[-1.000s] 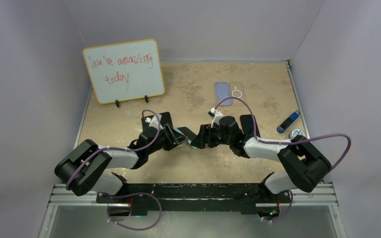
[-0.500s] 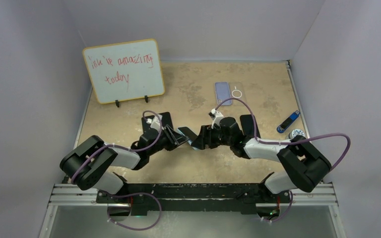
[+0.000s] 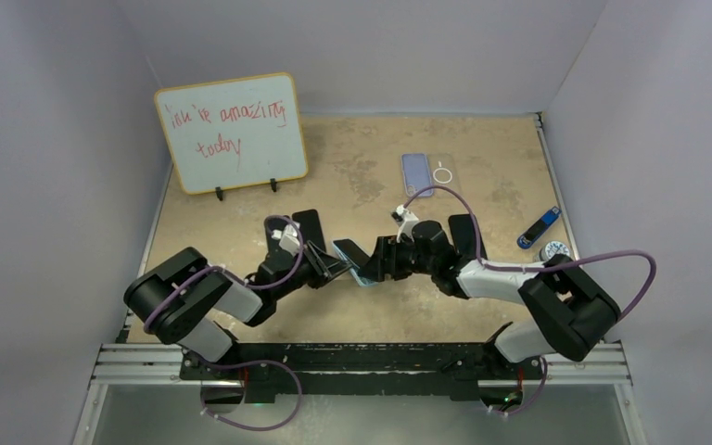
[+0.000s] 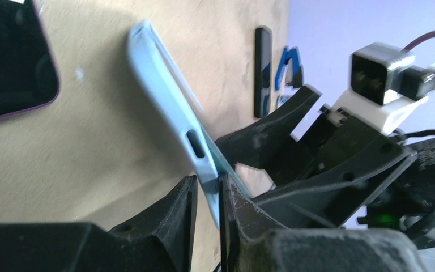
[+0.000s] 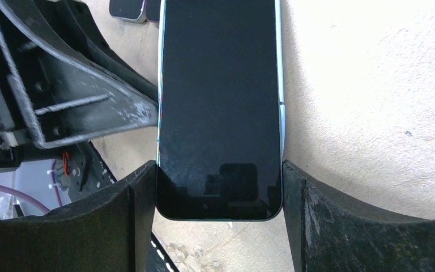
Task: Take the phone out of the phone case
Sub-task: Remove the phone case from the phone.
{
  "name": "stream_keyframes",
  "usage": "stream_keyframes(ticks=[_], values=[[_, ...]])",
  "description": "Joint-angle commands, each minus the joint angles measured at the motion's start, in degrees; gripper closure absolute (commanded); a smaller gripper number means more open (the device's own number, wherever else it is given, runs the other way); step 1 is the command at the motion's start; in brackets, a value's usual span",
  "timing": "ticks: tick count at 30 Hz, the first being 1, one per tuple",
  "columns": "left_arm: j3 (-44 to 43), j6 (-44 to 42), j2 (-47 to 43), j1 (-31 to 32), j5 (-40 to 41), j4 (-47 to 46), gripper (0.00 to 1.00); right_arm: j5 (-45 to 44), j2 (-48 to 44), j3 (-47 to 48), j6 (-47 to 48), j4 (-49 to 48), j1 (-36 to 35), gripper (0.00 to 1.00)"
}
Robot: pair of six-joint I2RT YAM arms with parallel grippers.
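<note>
- i see the left gripper (image 4: pixel 208 195) pinched on the light-blue phone case (image 4: pixel 167 105) rim
- right gripper (image 5: pixel 220 195) clamps the phone (image 5: pixel 220 96) across its width

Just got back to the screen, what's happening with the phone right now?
Both arms meet mid-table. The right gripper clamps the phone across its width, while the left gripper pinches the edge of the light blue case. The phone is not yet out of the case.

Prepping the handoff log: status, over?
Right gripper clamped across phone. Left gripper pinching light-blue case edge. Phone not out yet. Purple phone far back, out of the way.
</note>
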State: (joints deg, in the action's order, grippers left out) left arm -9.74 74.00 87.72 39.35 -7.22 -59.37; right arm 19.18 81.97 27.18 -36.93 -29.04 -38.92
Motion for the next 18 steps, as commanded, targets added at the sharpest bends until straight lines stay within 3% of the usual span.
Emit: stream_keyframes(ticks=[1, 10, 18], values=[[4.00, -0.44, 4.87, 0.23, 2.48, 4.83, 0.79, 3.87, -3.77, 0.02, -4.08, -4.39, 1.11, 1.00], [4.05, 0.40, 10.32, 0.36, 0.83, 0.24, 0.81, 5.16, -5.38, -0.54, -3.96, -4.30, 1.85, 1.00], [-5.10, -4.40, 10.12, 3.46, -0.40, 5.60, 0.80, 0.98, -11.28, -1.01, 1.29, 3.06, 2.35, 1.00]])
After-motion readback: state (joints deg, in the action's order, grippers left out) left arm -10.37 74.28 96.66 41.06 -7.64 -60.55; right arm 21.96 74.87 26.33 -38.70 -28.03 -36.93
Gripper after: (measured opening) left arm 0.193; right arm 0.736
